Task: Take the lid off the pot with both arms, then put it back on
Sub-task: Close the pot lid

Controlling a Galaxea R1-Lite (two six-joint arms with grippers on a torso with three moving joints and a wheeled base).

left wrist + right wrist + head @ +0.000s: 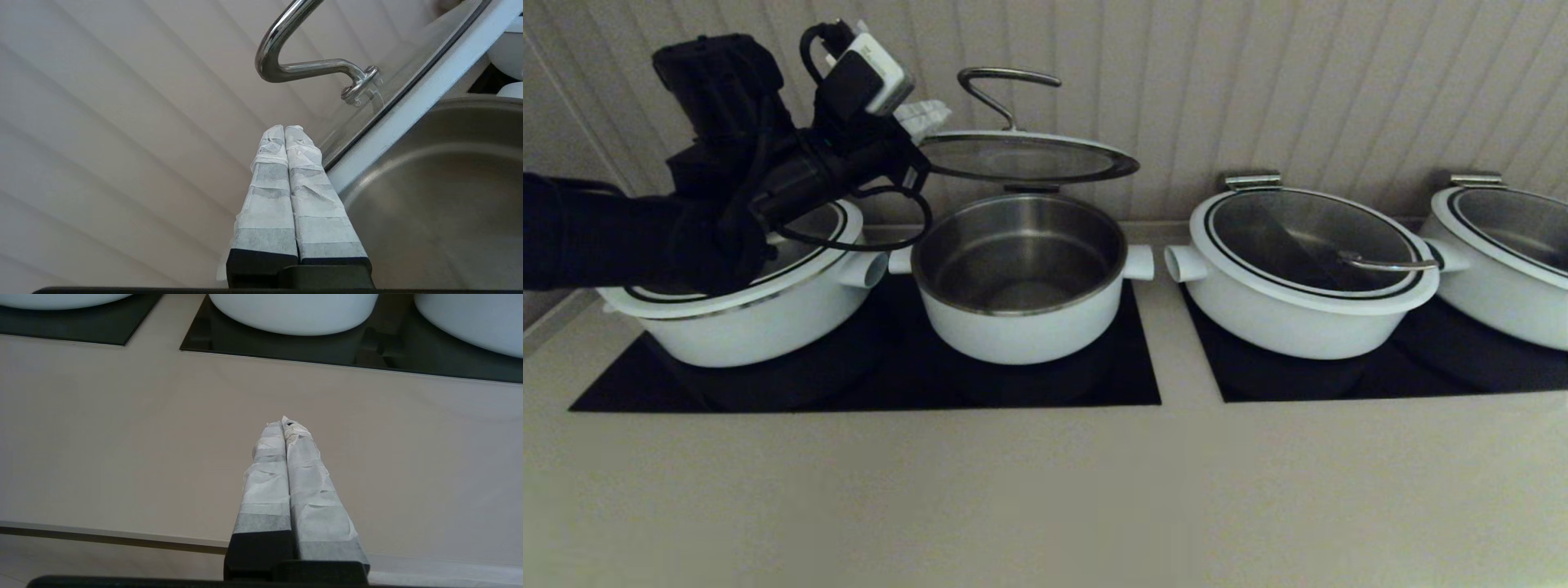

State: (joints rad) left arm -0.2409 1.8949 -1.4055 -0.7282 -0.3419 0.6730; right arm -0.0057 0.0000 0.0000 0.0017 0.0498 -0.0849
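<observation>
**Pale-taped fingers press against the lid at its rim**

Pale-taped left gripper (929, 117) is pressed closed at the rim of the round glass lid with curved steel handle (1025, 155), apparently pushing against it above the deep white steel-lined pot (1021, 273). Lower level, centred. Wider lidded pots (1303, 269) flank closely. The right gripper (284, 424), closed on nothing, hovers over the beige counter (122, 428).

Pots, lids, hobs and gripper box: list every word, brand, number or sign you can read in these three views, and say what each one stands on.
None can be read in any view.
The pot, the raised lid and the other pots show no markings.
The white box on the left arm shows no legible label.
The taped left gripper and right gripper bear no print.
</observation>
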